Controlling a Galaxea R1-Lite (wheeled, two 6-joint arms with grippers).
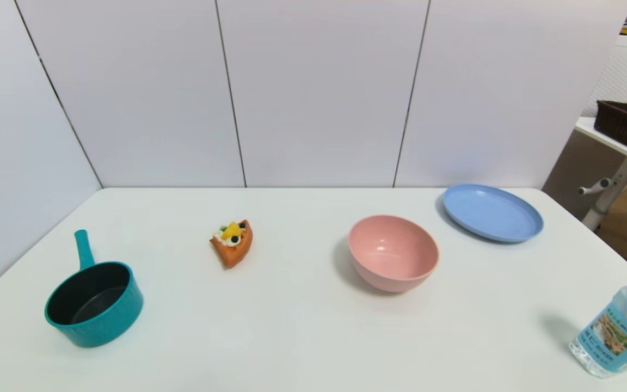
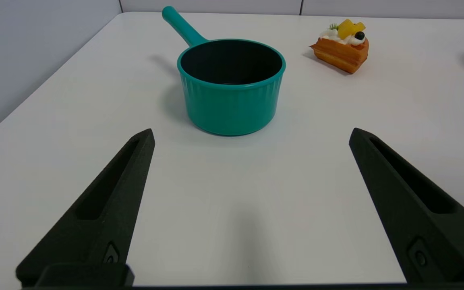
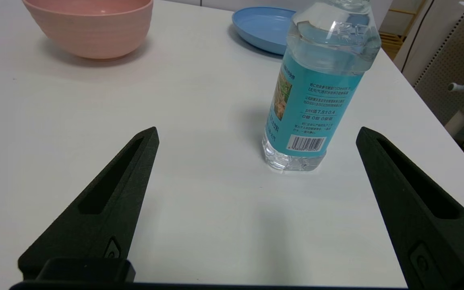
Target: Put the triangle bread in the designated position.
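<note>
Left gripper (image 2: 251,135): held low over the table (image 2: 232,209), fingers spread wide, nothing grasped.
Teal pot (image 2: 231,86): seen straight ahead of the left gripper.
Triangle bread (image 2: 341,49): orange-brown wedge with white cream, yellow fruit, dark berry; lying beyond the pot, toward the right.
Right gripper (image 3: 257,133): also spread, empty, with a water bottle (image 3: 316,88) near before it.

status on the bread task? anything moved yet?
Nothing looks done: the bread sits on the bare table between the pot and the bowl, untouched. Nothing in hand: the left hand is open, short of the pot, and the right hand is open by the bottle. Left: reach, grasp, place.
</note>
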